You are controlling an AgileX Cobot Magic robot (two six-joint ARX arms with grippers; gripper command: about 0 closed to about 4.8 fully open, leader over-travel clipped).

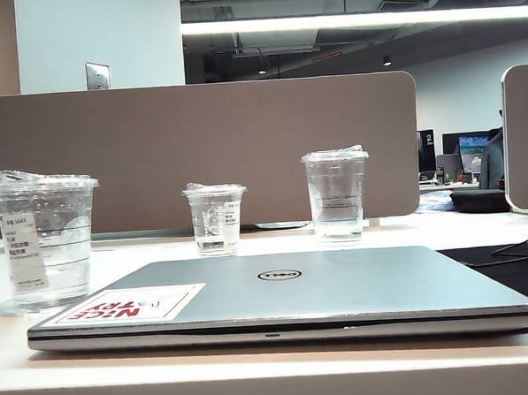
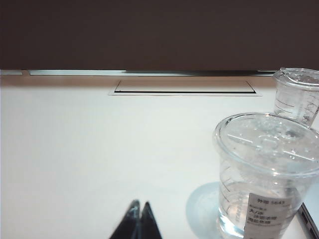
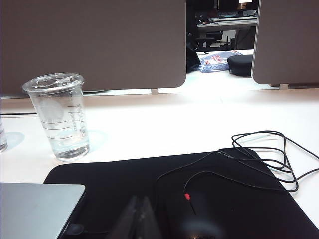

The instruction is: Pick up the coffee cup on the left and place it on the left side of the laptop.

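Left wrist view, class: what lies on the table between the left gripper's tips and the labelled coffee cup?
Nothing: in the left wrist view only bare white table separates the shut left gripper from the coffee cup.

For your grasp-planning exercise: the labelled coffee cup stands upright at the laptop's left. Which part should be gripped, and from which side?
Grip the coffee cup around its ridged mid-wall, below the wide lid, probably from the open table side away from the laptop. It stands upright and tapers downward, so a level, sideways grasp suits it. The left gripper, fingers shut, sits nearest; the right gripper is over the black mat.
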